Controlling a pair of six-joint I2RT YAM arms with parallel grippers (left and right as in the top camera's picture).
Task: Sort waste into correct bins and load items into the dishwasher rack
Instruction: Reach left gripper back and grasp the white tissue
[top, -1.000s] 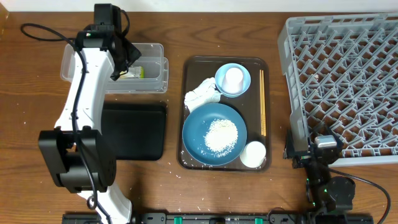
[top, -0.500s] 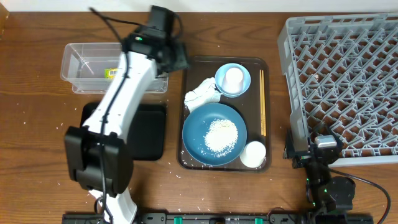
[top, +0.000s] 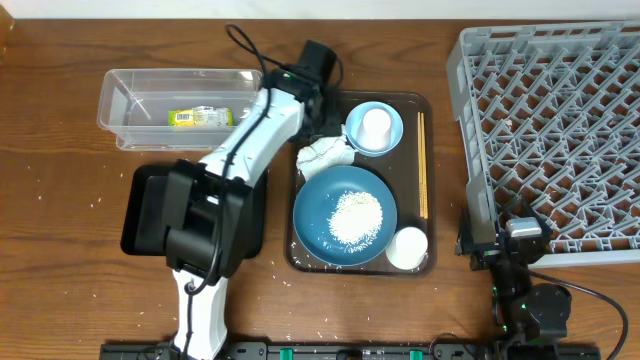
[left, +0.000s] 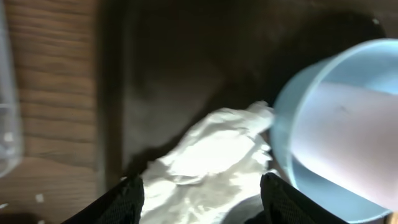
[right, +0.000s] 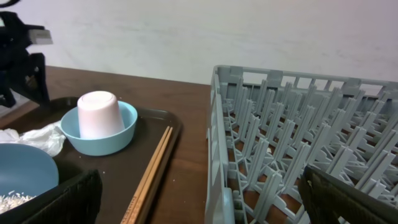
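Note:
My left gripper (top: 316, 122) hangs open over the brown tray's back left corner. The crumpled white napkin (left: 211, 158) lies between and just beyond its fingertips (left: 127, 199), not gripped. To the napkin's right, a light-blue bowl (top: 388, 140) holds an upturned white cup (top: 375, 124). The dark-blue plate (top: 320, 215) carries a heap of rice (top: 355, 215). A second white cup (top: 407, 248) and the chopsticks (top: 421, 165) lie on the tray's right side. The yellow-green wrapper (top: 200, 117) rests in the clear box (top: 120, 110). My right gripper (right: 202, 199) is open and empty by the grey rack (top: 555, 130).
The brown serving tray (top: 305, 255) sits mid-table. The black tray (top: 145, 215) lies front left, partly under my left arm. Loose rice grains dot the wood near the tray's front. The rack's near-left corner (right: 217, 124) stands right before my right gripper.
My left arm has swung right, from above the clear box to above the napkin on the brown tray. The wrapper now lies uncovered in the clear box. The right arm stayed still.

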